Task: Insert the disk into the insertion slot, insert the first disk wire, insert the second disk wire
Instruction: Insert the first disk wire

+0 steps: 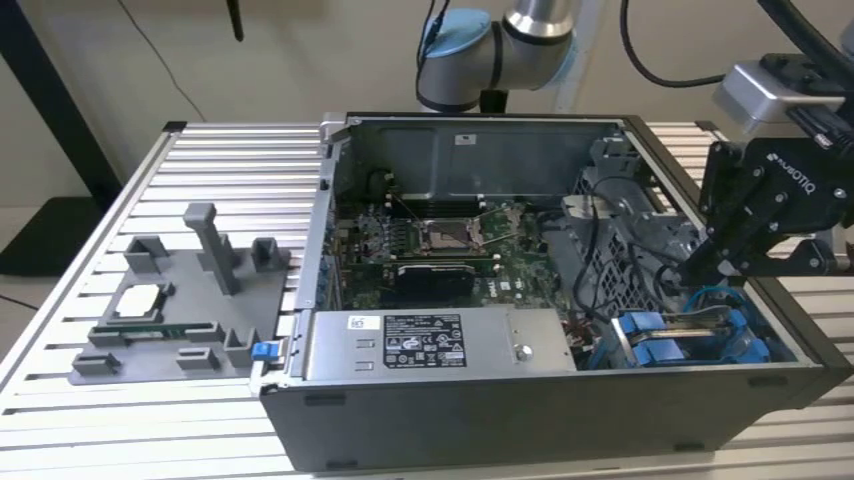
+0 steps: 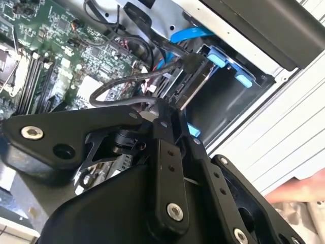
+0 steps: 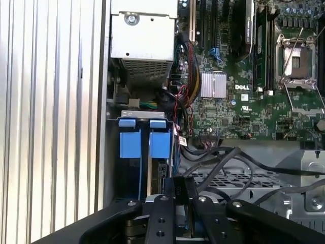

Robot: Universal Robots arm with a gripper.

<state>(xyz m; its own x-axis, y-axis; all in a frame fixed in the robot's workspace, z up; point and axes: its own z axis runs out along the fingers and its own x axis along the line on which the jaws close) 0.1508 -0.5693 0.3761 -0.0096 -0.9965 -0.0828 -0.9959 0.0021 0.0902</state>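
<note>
The pincer (image 1: pixel 697 270) reached down into the open computer case (image 1: pixel 534 415) at the exterior view's right, above the insertion slot (image 1: pixel 754 345). In both wrist views its fingers (image 3: pixel 162 218) were drawn tight together at the tips, just over the edge of the disk (image 2: pixel 197 81), which sat inside the slot. I could not tell whether anything was pinched between them.

The second wrist view showed a black wire (image 2: pixel 152 76) running to a connector at the disk's end. The first wrist view showed the blue carrier tabs (image 3: pixel 130 143) and the motherboard (image 3: pixel 238 101). The exterior view took in the slatted desk (image 1: pixel 134 440), with a grey fixture (image 1: pixel 187 300) beside the case.
</note>
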